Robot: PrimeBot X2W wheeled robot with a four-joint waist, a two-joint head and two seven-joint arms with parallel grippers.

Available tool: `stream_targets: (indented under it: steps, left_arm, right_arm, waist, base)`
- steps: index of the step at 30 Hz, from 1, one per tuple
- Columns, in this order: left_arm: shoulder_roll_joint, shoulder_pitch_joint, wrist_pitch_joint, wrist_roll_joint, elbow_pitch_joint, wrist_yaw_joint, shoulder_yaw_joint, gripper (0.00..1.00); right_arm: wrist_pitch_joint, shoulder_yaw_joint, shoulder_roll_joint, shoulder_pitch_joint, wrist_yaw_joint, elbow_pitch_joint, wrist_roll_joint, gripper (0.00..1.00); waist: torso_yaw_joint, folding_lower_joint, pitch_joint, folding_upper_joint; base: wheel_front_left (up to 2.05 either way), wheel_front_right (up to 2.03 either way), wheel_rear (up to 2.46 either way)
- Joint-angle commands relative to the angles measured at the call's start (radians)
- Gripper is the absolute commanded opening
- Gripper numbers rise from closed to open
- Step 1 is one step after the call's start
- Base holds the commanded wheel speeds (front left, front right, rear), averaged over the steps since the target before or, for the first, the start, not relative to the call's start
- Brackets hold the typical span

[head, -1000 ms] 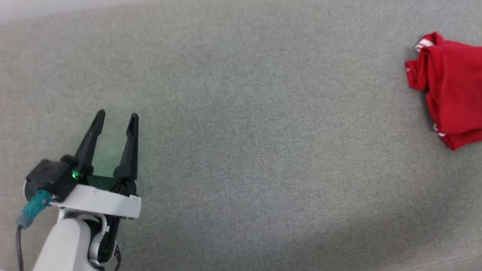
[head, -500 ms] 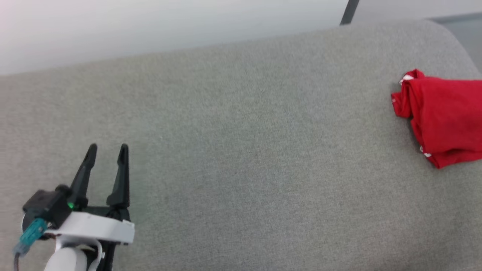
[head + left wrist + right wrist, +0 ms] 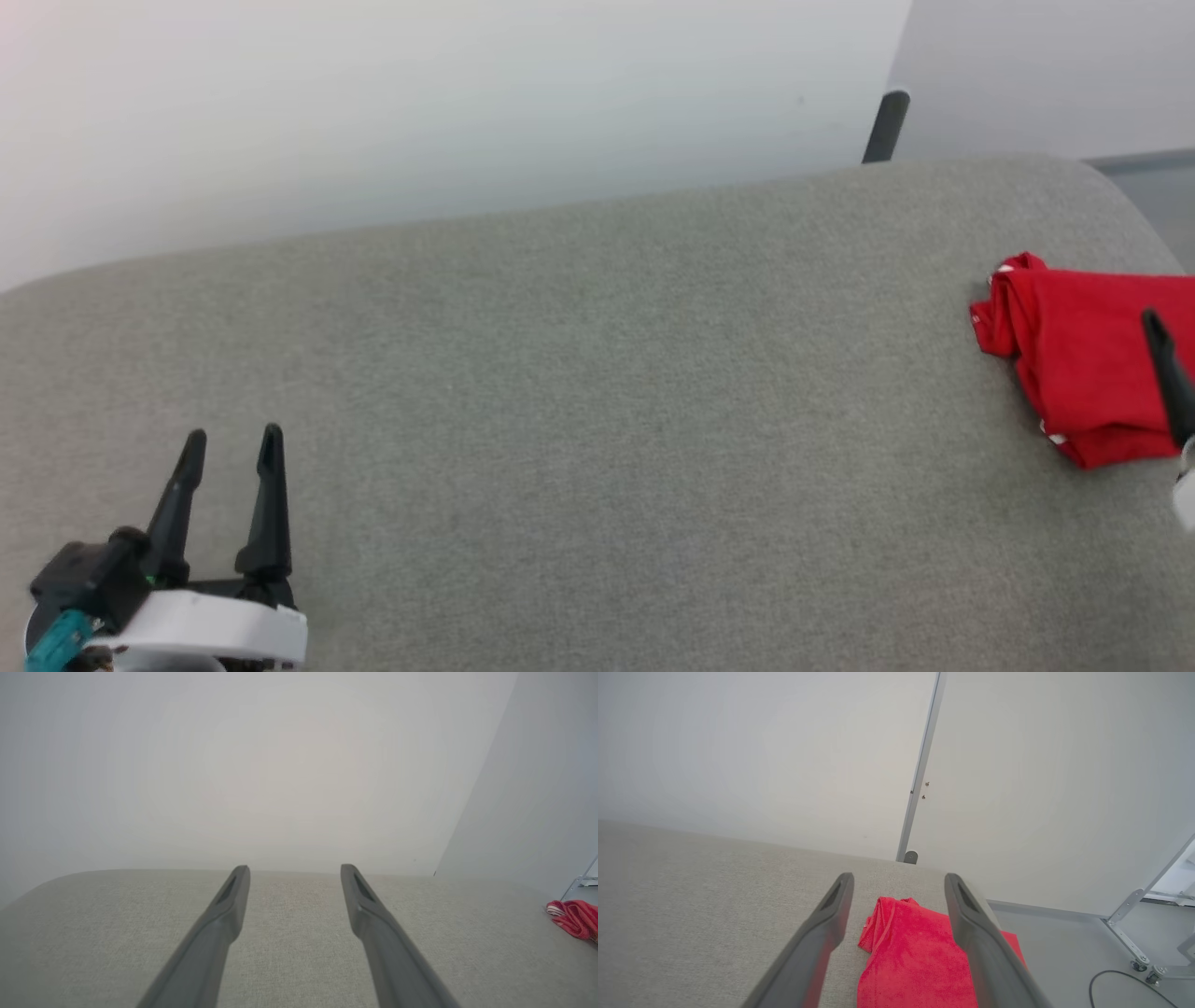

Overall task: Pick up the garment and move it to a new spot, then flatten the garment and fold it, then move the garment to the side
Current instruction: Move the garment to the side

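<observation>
My head camera tips upward over the last second. The pale wall (image 3: 420, 112) and a dark post (image 3: 885, 126) come into the head view, and the whole picture slides down. That is the camera moving, not the things.

The real change is that 1 finger (image 3: 1165, 369) of my right gripper (image 3: 900, 877) now shows at the head view's right edge, in front of the garment (image 3: 1074, 373). In the right wrist view its 2 fingers stand apart with nothing between them, and the red cloth lies below and beyond them, not touched.

My left gripper (image 3: 233, 434) also stands open and empty, low at the left, well apart from the garment.

The garment lies as a compact red bundle at the right end of the grey cushioned surface (image 3: 597, 420), near its edge, with bits of white trim at its folds. I judge this fits 2 stages: a bundle waiting to be picked up, or a folded shirt already set to the side. I cannot tell which.

I can read no brand, label or lettering on the cloth, the wall or my own grippers.
</observation>
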Motion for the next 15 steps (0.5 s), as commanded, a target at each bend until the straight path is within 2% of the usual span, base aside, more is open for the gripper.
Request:
stream_targets:
  steps: [1,7,15]
  left_arm:
    - [-0.001,0.016,0.000,0.011,-0.002,0.001,0.003,1.00]
    - [-0.003,0.053,0.000,0.020,-0.009,0.001,0.031,1.00]
    - [-0.009,0.089,0.000,0.056,-0.022,0.001,0.074,1.00]
  right_arm:
    - [-0.004,-0.032,0.016,0.030,-0.001,-0.021,-0.013,1.00]
    - [-0.004,-0.202,0.135,0.247,-0.001,-0.173,-0.137,1.00]
    - [0.044,-0.318,0.264,0.425,-0.001,-0.335,-0.226,1.00]
  waist:
    - [0.020,0.0000,-0.025,-0.0001]
    - [0.045,0.0000,-0.046,-0.0001]
    - [0.079,0.0000,-0.058,-0.0001]
  base:
    - [0.00,0.00,0.00]
    - [0.00,0.00,0.00]
    - [0.00,0.00,0.00]
